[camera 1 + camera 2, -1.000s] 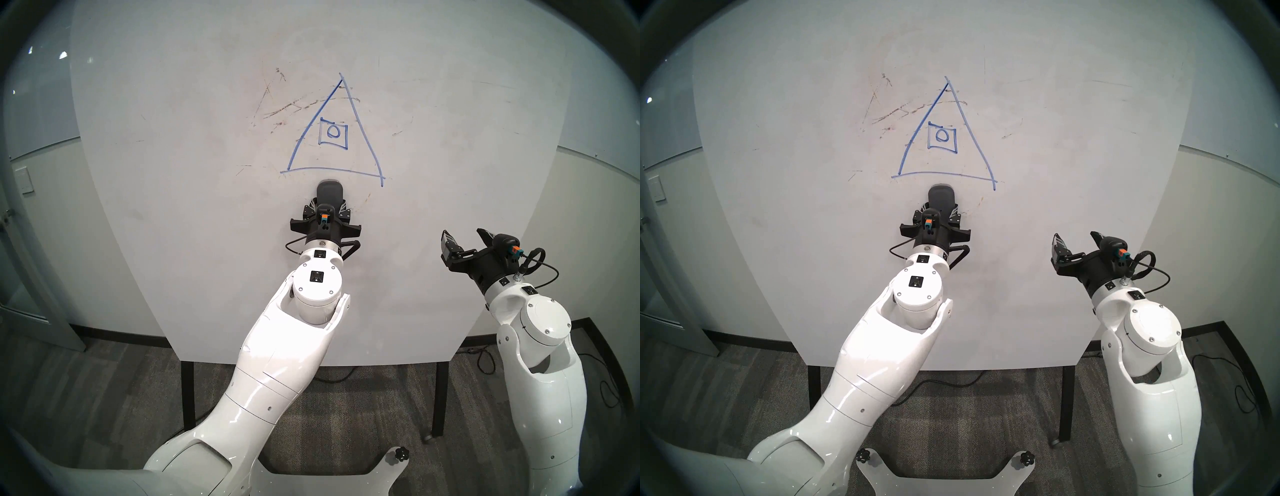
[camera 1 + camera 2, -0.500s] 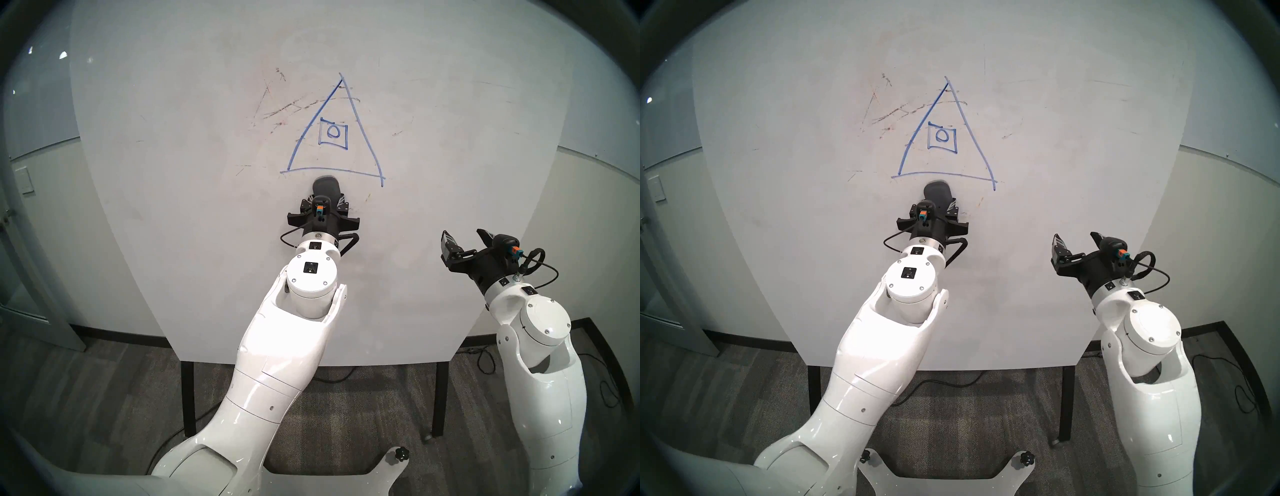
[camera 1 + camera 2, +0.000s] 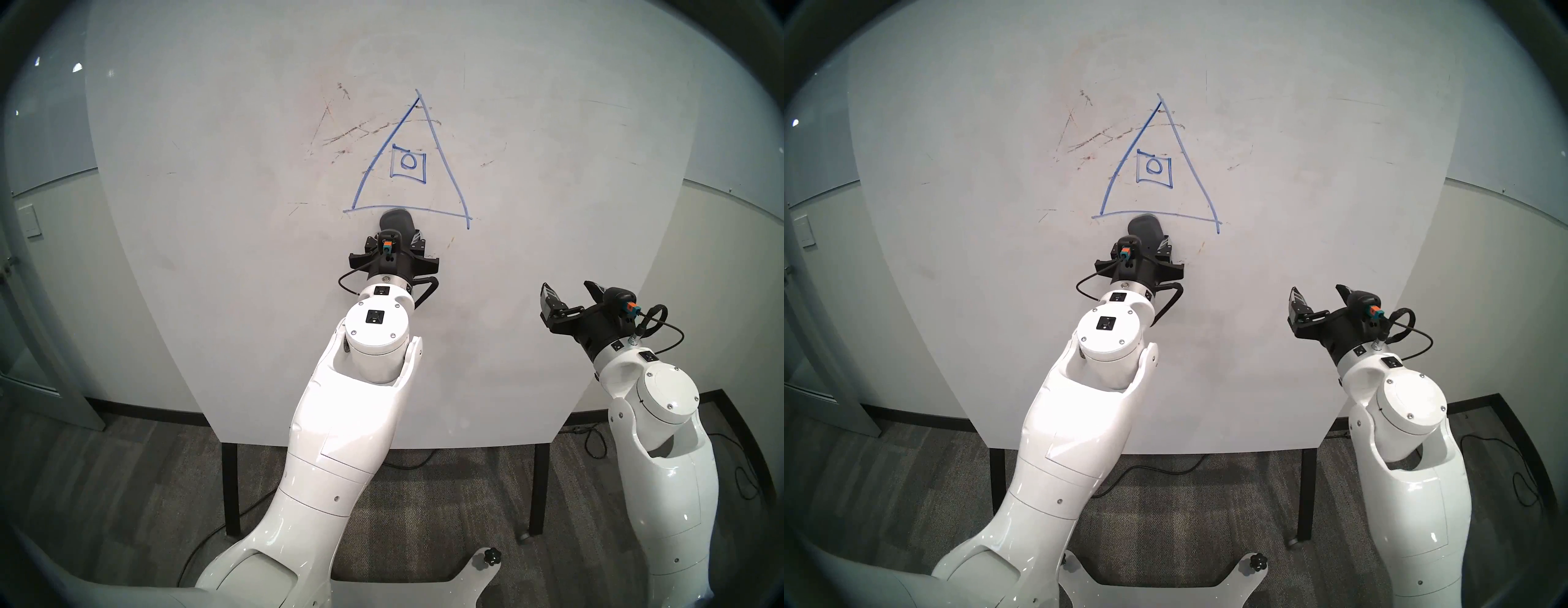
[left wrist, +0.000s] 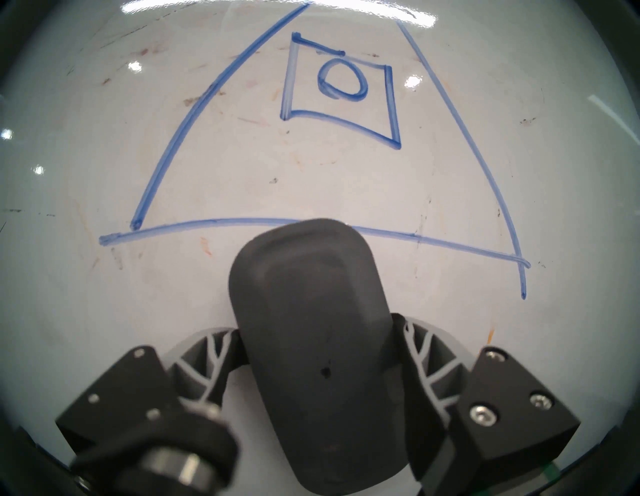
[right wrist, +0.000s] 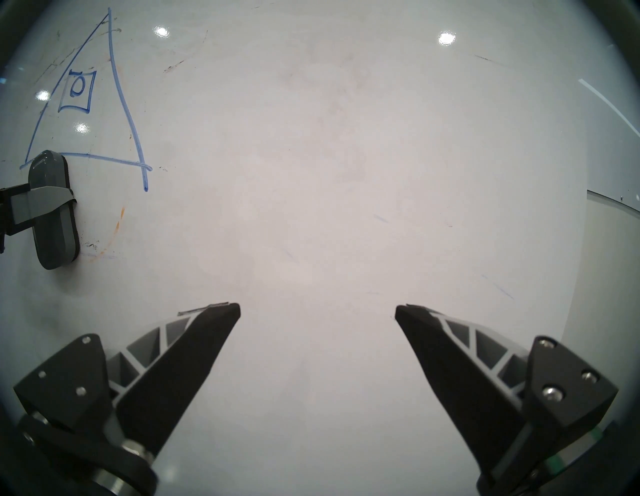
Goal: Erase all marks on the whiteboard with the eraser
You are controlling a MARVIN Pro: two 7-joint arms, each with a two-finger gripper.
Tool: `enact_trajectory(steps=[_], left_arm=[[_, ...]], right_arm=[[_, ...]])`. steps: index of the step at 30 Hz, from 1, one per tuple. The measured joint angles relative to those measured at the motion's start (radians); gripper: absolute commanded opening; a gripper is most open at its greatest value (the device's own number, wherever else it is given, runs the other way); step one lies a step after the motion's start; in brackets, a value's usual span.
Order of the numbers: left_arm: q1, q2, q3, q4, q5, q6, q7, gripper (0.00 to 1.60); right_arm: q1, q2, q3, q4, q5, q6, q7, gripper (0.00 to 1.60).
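Although the left hand (image 4: pixel 318 367) has the eraser (image 4: pixel 308 311) clamped between its two fingers and laid flat against the whiteboard (image 3: pixel 212 254), almost none of the erasing appears to be done. The eraser's upper end just reaches the bottom line of the blue triangle (image 3: pixel 409 170), near the middle of that line, and in the wrist view it covers a short stretch of it. Both slanted sides, the rest of the base, the small square (image 3: pixel 408 166) and the circle (image 3: pixel 408 161) inside it all look intact. Faint dark and reddish-brown streaks (image 3: pixel 352 131) to the upper left of the triangle are untouched too, as is an orange smudge (image 5: pixel 119 218) just beside the eraser's lower end. The right hand (image 5: pixel 318 310) hangs well apart to the right, fingers spread wide and empty. Judging by this, the whole drawing and the smudges remain to be wiped.
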Motion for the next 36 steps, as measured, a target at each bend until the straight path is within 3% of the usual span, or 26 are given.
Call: enact_trajectory(steps=[36], left_arm=[[-0.066,-0.074,-0.089,-0.108,0.109,0.063,-0.098,0.0]], right_arm=[[0.0,0.0,0.0,0.002,0.0,0.0,0.0,1.6]])
